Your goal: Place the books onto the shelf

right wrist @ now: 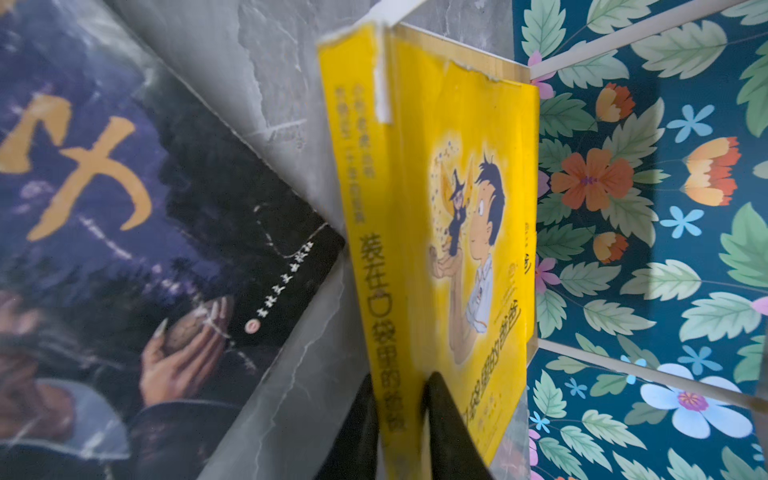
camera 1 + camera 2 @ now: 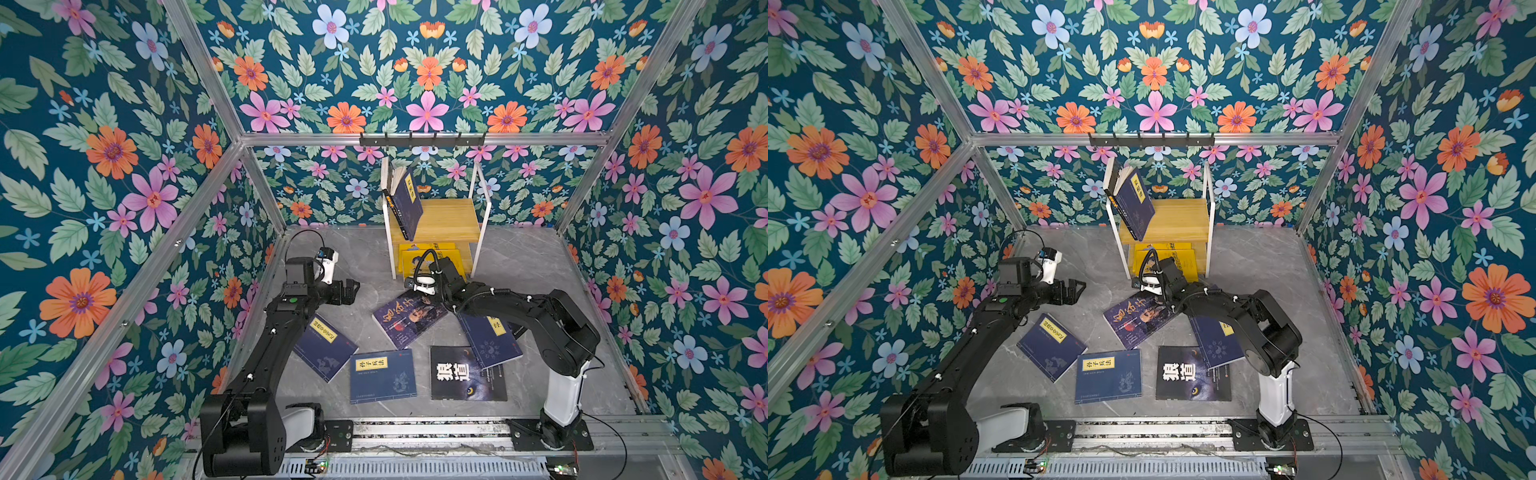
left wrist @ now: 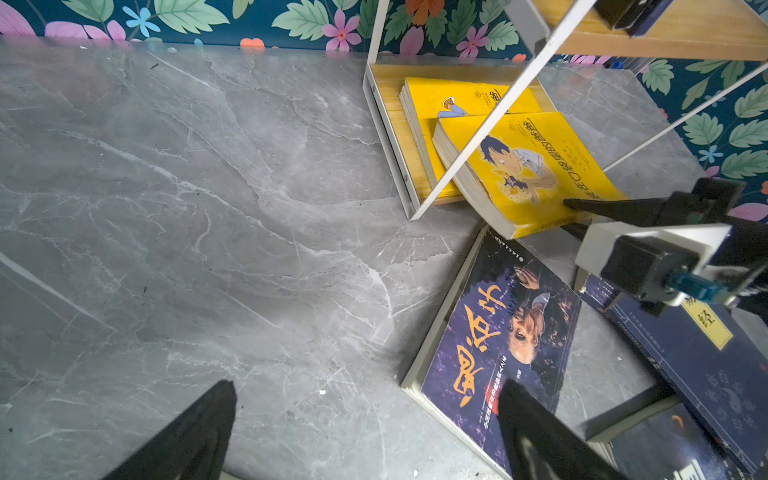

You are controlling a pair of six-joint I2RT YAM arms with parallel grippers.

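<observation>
Right wrist view: yellow book (image 1: pixel 449 174) runs lengthwise away from jaws.

Black hook rail (image 2: pixel 422 141), floral walls (image 2: pixel 428 62)

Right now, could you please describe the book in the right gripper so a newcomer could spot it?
Find the white-framed wooden shelf at the back wall, then its lower board. The upper yellow book there, resting on the lower yellow book, alone juts past the front edge, pinched by the right gripper.
</observation>
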